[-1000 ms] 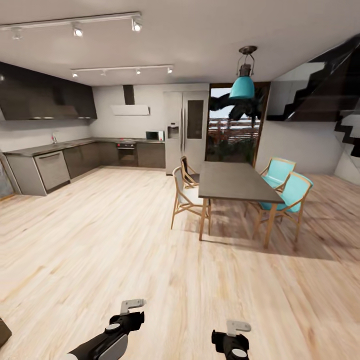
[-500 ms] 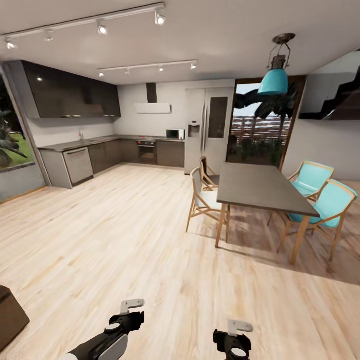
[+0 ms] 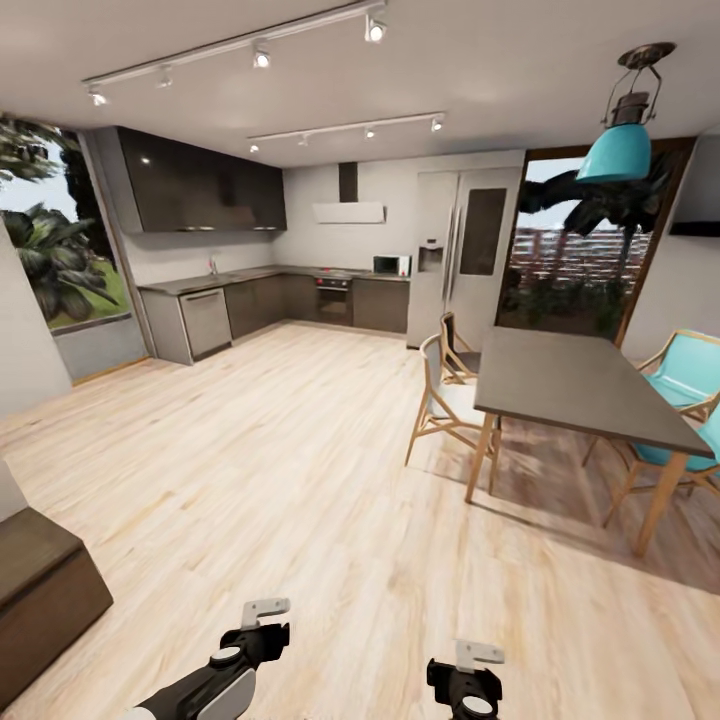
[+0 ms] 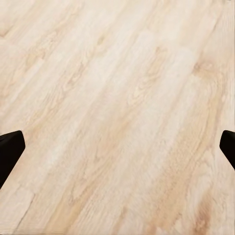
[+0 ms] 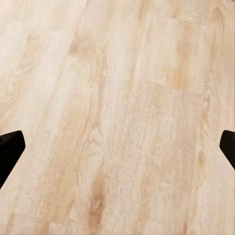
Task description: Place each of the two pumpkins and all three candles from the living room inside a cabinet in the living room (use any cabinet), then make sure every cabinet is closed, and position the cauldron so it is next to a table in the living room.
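Note:
The pumpkins, the candles and the cauldron are out of view. A low dark brown unit [image 3: 45,585] juts in at the head view's lower left; I cannot tell whether it is the cabinet. My left gripper [image 3: 262,625] and right gripper [image 3: 468,672] hang low in front of me over bare light wood floor [image 3: 300,480]. In the left wrist view the left gripper [image 4: 117,152] is open, its dark fingertips [image 4: 9,154] far apart with only floor between them. The right gripper [image 5: 117,152] in the right wrist view is open the same way, holding nothing.
A grey dining table [image 3: 575,385] with wooden chairs [image 3: 440,400] and teal chairs [image 3: 690,375] stands at the right. A dark kitchen counter [image 3: 260,300] and a fridge [image 3: 455,255] line the far wall. A window [image 3: 60,250] is at the left, and a wide floor lies between.
The camera has turned left, so the whole picture shifted right. The window and the dark brown unit came into view at the left. Both arms hold the same pose.

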